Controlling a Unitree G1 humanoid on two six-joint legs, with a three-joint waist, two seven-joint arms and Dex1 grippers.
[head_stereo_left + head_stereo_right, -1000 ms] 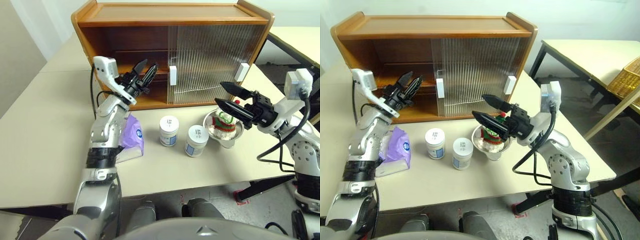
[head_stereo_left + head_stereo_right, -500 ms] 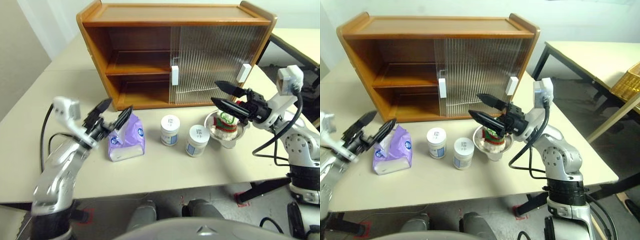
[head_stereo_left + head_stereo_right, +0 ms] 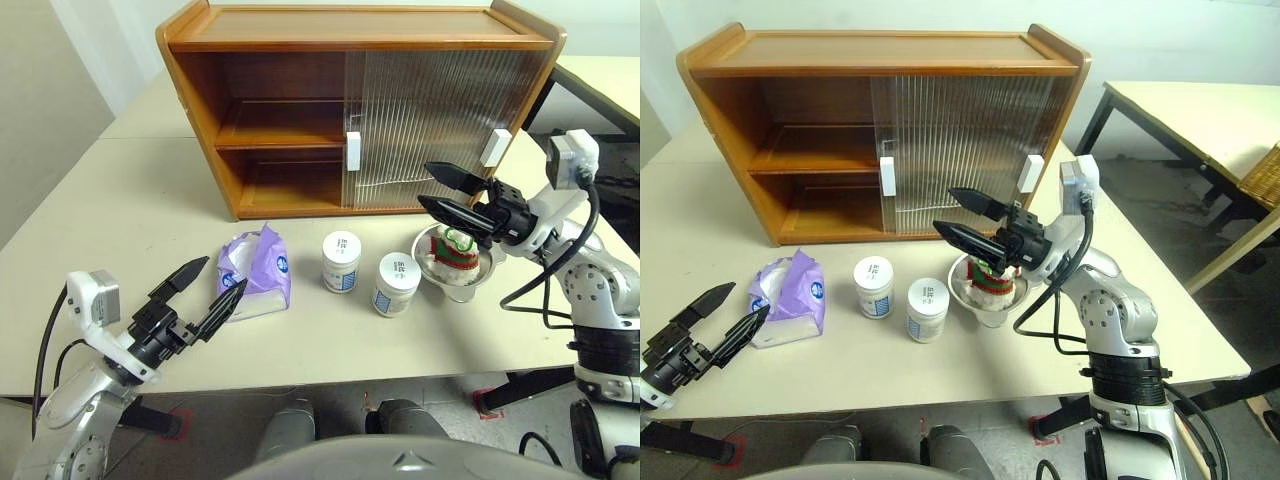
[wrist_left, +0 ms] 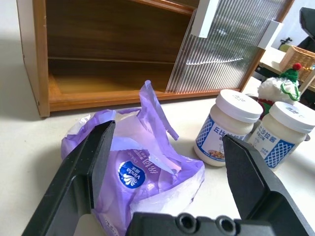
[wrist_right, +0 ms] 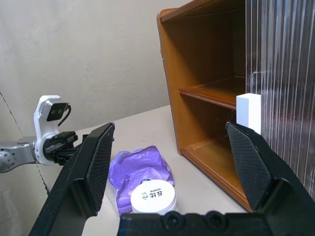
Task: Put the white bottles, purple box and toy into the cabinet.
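The cabinet [image 3: 350, 110] stands at the back of the table, its left half open and its ribbed doors covering the right half. In front lie the purple box [image 3: 258, 280], two white bottles [image 3: 341, 261] [image 3: 395, 283] and the toy [image 3: 455, 250], which sits in a metal bowl [image 3: 468, 285]. My left gripper [image 3: 222, 275] is open and empty, low near the table's front edge, pointing at the purple box [image 4: 138, 167] from just short of it. Above the toy my right gripper [image 3: 425, 185] hovers open and empty, pointing left.
The beige table [image 3: 120, 230] has free room left of the purple box and in front of the bottles. A second table [image 3: 1200, 110] and a wicker basket [image 3: 1270, 170] stand off to the right, across a gap.
My left arm has pulled back from the cabinet's open side, down and toward the front left edge, and its jaws have spread wider. The right arm has moved a little to the left.
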